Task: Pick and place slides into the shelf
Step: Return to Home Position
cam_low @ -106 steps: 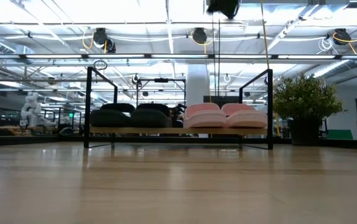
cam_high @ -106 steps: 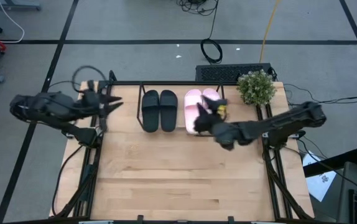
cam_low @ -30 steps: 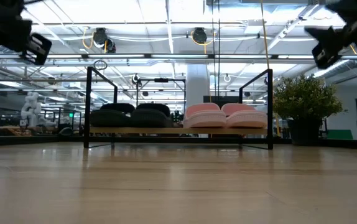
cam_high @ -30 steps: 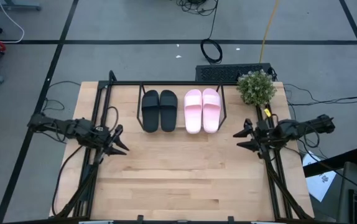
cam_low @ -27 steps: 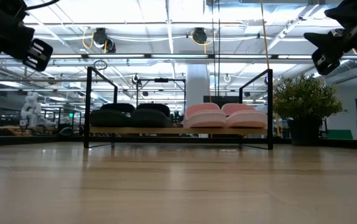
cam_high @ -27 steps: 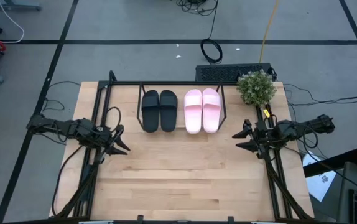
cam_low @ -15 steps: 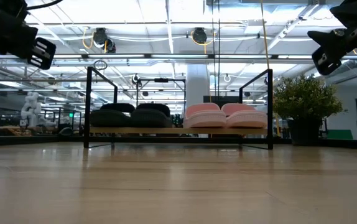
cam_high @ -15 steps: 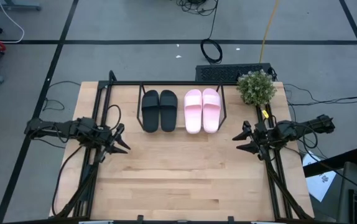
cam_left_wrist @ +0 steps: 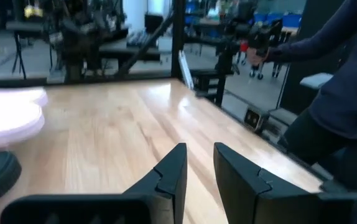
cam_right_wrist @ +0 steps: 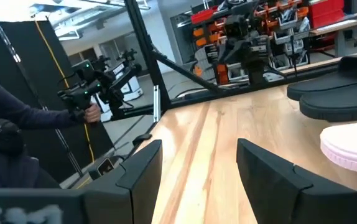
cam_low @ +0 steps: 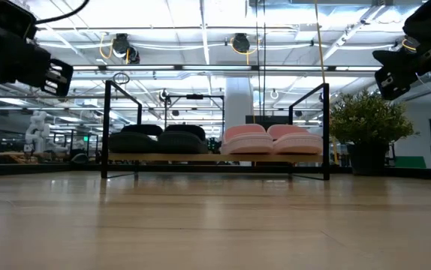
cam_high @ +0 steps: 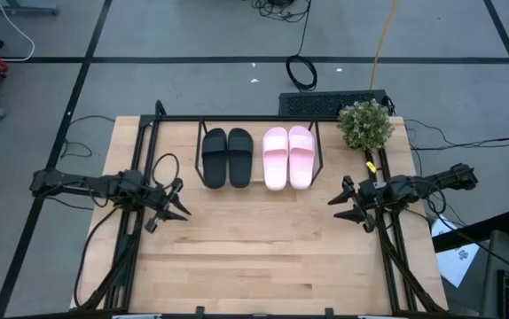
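The shelf (cam_high: pixel 318 152) stands at the table's far middle; it also shows in the low view (cam_low: pixel 215 157). Four slides rest sole down on its wood base: the black pair (cam_high: pixel 227 158) on the left and the pink pair (cam_high: pixel 287 157) on the right. The low view shows the black pair (cam_low: pixel 159 140) and the pink pair (cam_low: pixel 272 139) side by side. My left gripper (cam_high: pixel 179 199) hovers open and empty at the table's left side, above the table (cam_low: pixel 54 75). My right gripper (cam_high: pixel 336 206) hovers open and empty at the right side (cam_low: pixel 392 75). Both point toward the table's middle.
A potted plant (cam_high: pixel 365 124) stands at the far right corner beside the shelf. Black frame rails (cam_high: pixel 137 239) (cam_high: pixel 396 252) run along the table's left and right edges. Bare wood (cam_high: pixel 263 248) lies in front of the shelf. A person (cam_left_wrist: pixel 343 93) stands beyond the table's edge.
My left gripper has moved toward the table's near edge and sunk a lot. My right gripper has sunk a lot and pulled back from the pink slides to near the right rail. Both stay open and empty. The slides have not moved.
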You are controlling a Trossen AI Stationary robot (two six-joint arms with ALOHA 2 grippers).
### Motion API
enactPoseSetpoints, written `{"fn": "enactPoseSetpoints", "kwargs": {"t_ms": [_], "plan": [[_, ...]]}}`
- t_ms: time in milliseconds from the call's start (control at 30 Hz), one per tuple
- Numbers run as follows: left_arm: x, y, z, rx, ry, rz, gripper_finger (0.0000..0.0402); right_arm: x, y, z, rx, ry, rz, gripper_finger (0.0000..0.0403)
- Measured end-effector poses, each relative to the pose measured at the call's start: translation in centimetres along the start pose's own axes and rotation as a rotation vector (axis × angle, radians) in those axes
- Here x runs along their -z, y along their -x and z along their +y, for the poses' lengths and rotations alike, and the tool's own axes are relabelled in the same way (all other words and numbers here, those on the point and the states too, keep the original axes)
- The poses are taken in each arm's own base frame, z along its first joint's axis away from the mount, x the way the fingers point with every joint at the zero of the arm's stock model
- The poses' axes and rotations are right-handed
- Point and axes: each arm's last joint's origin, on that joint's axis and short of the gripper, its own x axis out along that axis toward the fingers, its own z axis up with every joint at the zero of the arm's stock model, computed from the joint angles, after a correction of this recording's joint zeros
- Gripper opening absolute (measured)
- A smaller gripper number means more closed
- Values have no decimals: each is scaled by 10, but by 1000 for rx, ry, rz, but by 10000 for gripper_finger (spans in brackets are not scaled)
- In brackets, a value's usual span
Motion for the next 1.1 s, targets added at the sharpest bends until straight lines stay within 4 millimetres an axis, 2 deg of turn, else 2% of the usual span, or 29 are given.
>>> {"fn": "enactPoseSetpoints", "kwargs": {"t_ms": [167, 400, 600, 900, 1000, 1100], "plan": [[5, -3, 4, -20, 41, 59, 86, 2, 0, -2, 10, 37, 28, 196], [2, -2, 6, -19, 54, 34, 86, 0, 1, -10, 15, 80, 35, 196], [2, -1, 8, -18, 53, 35, 86, 0, 2, -18, 15, 32, 65, 196], [4, 1, 11, -36, 55, 60, 86, -6, 3, -21, 0, 32, 22, 196], [5, 1, 14, -135, 54, 65, 86, -10, 3, -20, -2, 109, -29, 196], [6, 2, 19, -292, 41, 72, 86, -10, 3, -25, 156, 135, -45, 196]]}}
